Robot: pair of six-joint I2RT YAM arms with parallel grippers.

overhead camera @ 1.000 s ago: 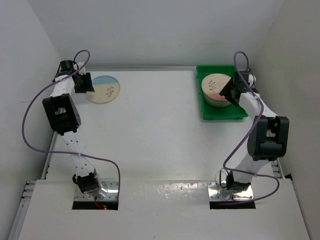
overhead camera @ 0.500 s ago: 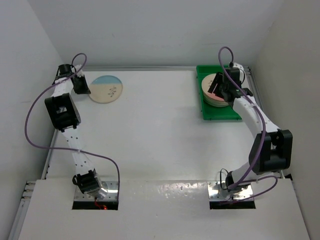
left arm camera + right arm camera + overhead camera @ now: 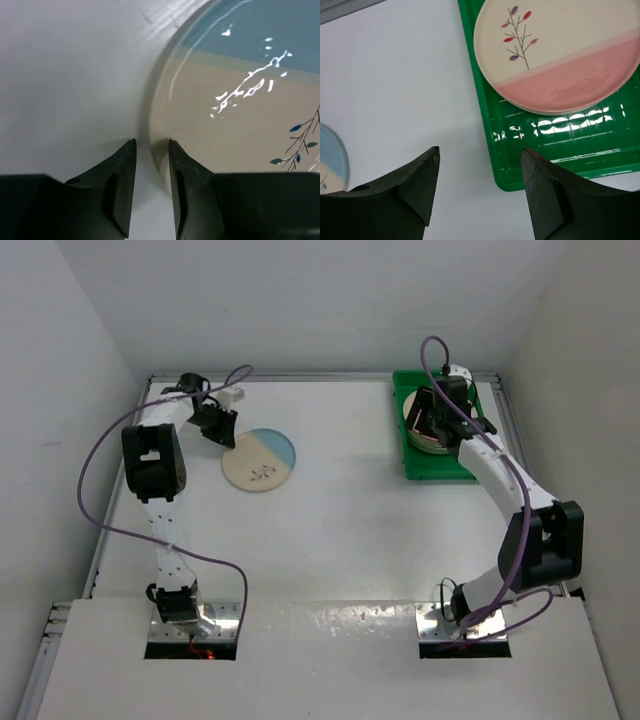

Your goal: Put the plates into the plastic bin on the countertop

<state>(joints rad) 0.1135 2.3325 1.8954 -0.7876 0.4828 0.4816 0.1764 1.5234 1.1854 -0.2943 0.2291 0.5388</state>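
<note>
**Overhead and wrist views, two-arm plate loading.** A round cream ceramic plate with a blue segment (image 3: 259, 460) and a dark sprig drawing lies on the flat white countertop (image 3: 340, 530). It sits left of centre, well apart from the shallow bright green rectangular plastic bin (image 3: 447, 469) at the far right. The left gripper (image 3: 217, 427) meets this plate at its far-left edge. In the left wrist view its dark fingers (image 3: 120, 175) are drawn nearly together, with the plate's rim pinched between them. The right gripper (image 3: 437, 418) hangs above the bin, its fingers (image 3: 415, 175) spread wide with nothing between them. Below it, inside the bin, rests a round cream ceramic plate with a pink segment (image 3: 555, 55) and a red-and-purple sprig — the top of a stack. The right wrist view also catches the blue plate's edge at its left margin — on the countertop, outside the bin.
</note>
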